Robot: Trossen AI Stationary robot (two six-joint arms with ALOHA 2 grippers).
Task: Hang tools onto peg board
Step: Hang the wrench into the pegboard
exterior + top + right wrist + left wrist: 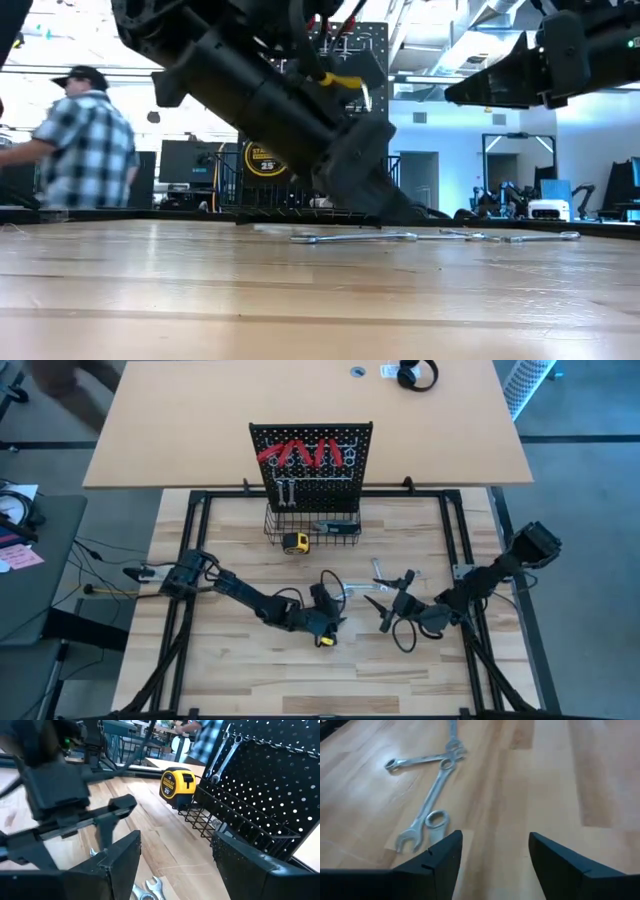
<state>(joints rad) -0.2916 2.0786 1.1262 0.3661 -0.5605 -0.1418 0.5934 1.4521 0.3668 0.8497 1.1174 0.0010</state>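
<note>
- Your light wooden worktop [230,690] carries the upright black perforated peg board [311,465]; red-handled pliers [300,456] hang there.
- Your left end effector [495,865] is released, empty, low over the worktop near the slim silver wrenches [427,815].
- Your right end effector [175,865] is released, empty, facing the yellow tape measure [177,786] at the front of the black wire basket [215,825].

The yellow tape measure [177,786], out past the right gripper's open jaws, shows "STANLEY" and "25" on its black round label.
</note>
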